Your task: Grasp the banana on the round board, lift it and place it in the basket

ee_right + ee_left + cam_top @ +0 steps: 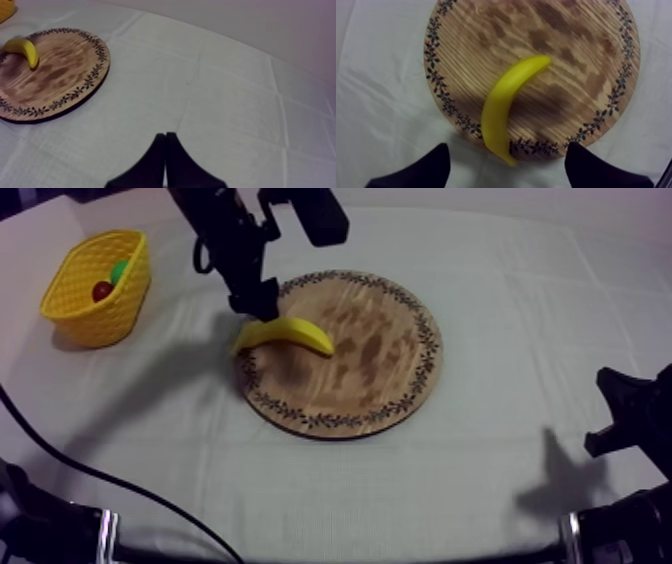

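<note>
**Lining up the grab, don't rush it**

Left gripper [507,160] hangs right over the curved yellow toy banana [285,335], its two black fingers spread wide with nothing between them yet. The banana lies on the round wooden board with the patterned rim [385,383], at the edge nearest the woven yellow basket [100,320], which sits well apart. I'd drop straight down and pinch across the thick middle, not the tapered tip, or it'll probably swivel. Right gripper [166,136] rests over the grey-white cloth [225,100], fingers pressed together, empty.

Left hand [507,150] and right hand [166,136] are black, with tapered fingers [158,156].
</note>
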{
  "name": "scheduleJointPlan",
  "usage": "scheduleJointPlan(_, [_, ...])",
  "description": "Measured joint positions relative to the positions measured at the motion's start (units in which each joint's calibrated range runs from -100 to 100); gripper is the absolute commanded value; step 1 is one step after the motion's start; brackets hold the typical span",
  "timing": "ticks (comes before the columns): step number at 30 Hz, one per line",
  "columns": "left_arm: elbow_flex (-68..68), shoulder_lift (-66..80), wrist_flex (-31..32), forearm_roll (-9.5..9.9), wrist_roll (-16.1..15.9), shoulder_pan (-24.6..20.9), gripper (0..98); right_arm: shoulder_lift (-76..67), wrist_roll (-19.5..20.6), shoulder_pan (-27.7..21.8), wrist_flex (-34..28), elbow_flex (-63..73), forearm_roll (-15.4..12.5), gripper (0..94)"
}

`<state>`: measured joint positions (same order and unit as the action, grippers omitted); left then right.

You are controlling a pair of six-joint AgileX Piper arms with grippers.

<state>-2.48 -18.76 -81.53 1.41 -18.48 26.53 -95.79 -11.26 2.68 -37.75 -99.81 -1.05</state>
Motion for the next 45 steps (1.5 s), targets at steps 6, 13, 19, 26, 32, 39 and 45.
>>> scheduleJointPlan(6, [0.8,-3.9,0.9,0.77,-0.8,0.0,83.2,0.0,0.0,0.0,-0.1,0.0,0.0,0.2])
scheduleJointPlan(13, [1.5,-8.9,2.6,0.6,-1.8,0.0,81.9,0.0,0.0,0.0,-0.1,0.0,0.0,0.2])
scheduleJointPlan(19, [3.2,-13.2,3.5,0.39,-2.6,0.0,82.5,0.0,0.0,0.0,-0.1,0.0,0.0,0.2])
scheduleJointPlan(26, [5.5,-17.8,3.6,0.1,-3.3,0.1,78.0,0.0,0.0,0.0,-0.1,0.0,0.0,0.2])
scheduleJointPlan(32, [7.8,-20.5,3.3,-0.43,-3.7,-0.1,70.2,0.0,0.0,0.0,-0.1,0.0,0.0,0.2])
scheduleJointPlan(39, [9.5,-22.9,2.4,-0.85,-3.7,-0.2,53.0,0.0,0.0,0.0,-0.1,0.0,0.0,0.2])
scheduleJointPlan(45, [10.3,-24.6,1.5,-1.41,-3.8,-0.3,37.8,0.0,0.0,0.0,-0.1,0.0,0.0,0.2])
